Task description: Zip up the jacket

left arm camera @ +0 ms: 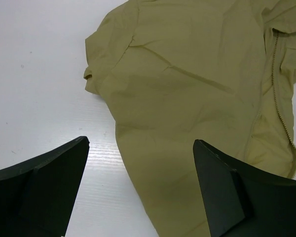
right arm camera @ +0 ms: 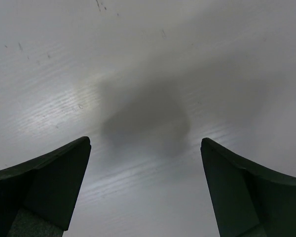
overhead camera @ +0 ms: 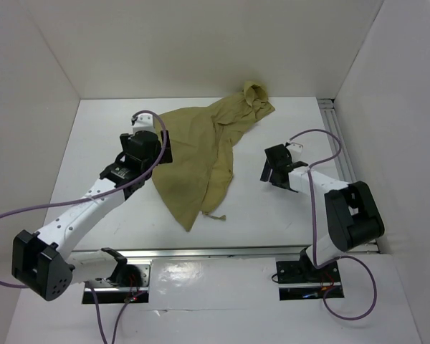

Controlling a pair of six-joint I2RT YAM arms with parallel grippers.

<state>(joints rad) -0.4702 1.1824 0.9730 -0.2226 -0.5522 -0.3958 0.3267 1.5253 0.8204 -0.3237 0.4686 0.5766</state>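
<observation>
Jacket (overhead camera: pixel 197 154) crumpled on table (overhead camera: pixel 107 136), zipper (left arm camera: pixel 276 74) apparently undone, hood (overhead camera: pixel 254 93) at far end; left gripper (left arm camera: pixel 140 143) spread wide above its left edge, right gripper (right arm camera: pixel 145 140) spread over table, apart from it.

Lab booth; white walls (overhead camera: pixel 36 86); aluminium rail (overhead camera: pixel 215 252)

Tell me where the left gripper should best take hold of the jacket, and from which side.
Probably the front edge along the zipper teeth, from above: the jacket lies flat and unzipped, and that strip gives the open left gripper a free edge to pinch.
</observation>
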